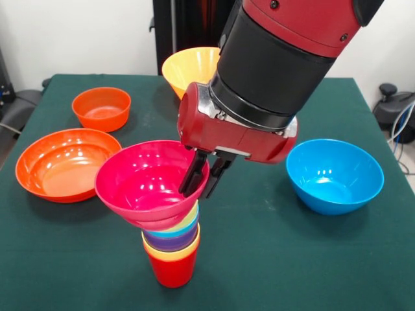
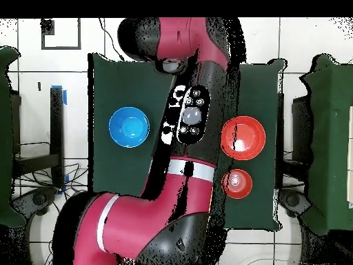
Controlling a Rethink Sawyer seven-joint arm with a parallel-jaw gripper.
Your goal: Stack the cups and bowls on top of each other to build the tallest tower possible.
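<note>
Magenta-pink bowl (image 1: 148, 181) atop the tower, its rim pinched by the pincer (image 1: 206, 179).

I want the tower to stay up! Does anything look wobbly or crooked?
Yes. The pink bowl on top of the cup stack is tilted, its mouth tipped toward the camera instead of sitting level. The gripper is pinching its rim on one side. The cups below look fairly straight.

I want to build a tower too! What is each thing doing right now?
pink bowl: tilted atop the cups, rim pinched by the fingers.
gripper: shut on the rim.
cup stack: nested, upright, red at bottom.
blue bowl: upright, empty.
wide orange bowl: upright, empty.
small orange bowl: upright, empty.
yellow-orange bowl: partly hidden.
</note>
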